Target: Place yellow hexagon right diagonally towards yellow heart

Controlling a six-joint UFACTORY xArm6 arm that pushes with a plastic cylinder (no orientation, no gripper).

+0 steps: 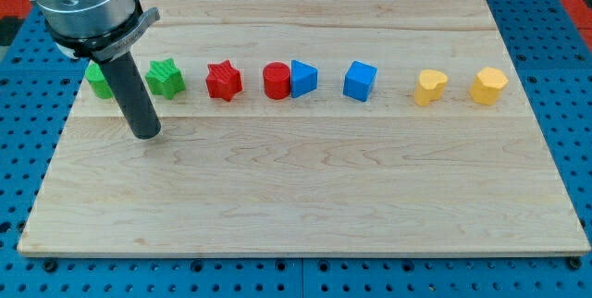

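While my tip (pixel 146 134) sits view's left (near green star (pixel 165 78)), yellow hexagon (pixel 488 85) beside yellow heart (pixel 429 86)

the wooden table (pixel 305 205) carried a row: two green blocks (pixel 165 79), red star (pixel 223 81), red cylinder (pixel 276 81), blue triangle (pixel 303 79), blue cube (pixel 360 81), yellow heart (pixel 430 87), yellow hexagon (pixel 488 86).

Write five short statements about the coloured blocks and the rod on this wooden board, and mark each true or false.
1. My tip touches the yellow hexagon block. False: it sits far off at the view's left, just below the green blocks.
2. The yellow heart block lies left of the yellow hexagon block. True.
3. The red cylinder block touches the blue triangular block. True.
4. The blue cube block is the rightmost block. False: the yellow hexagon block is.
5. The red star block lies left of the red cylinder block. True.
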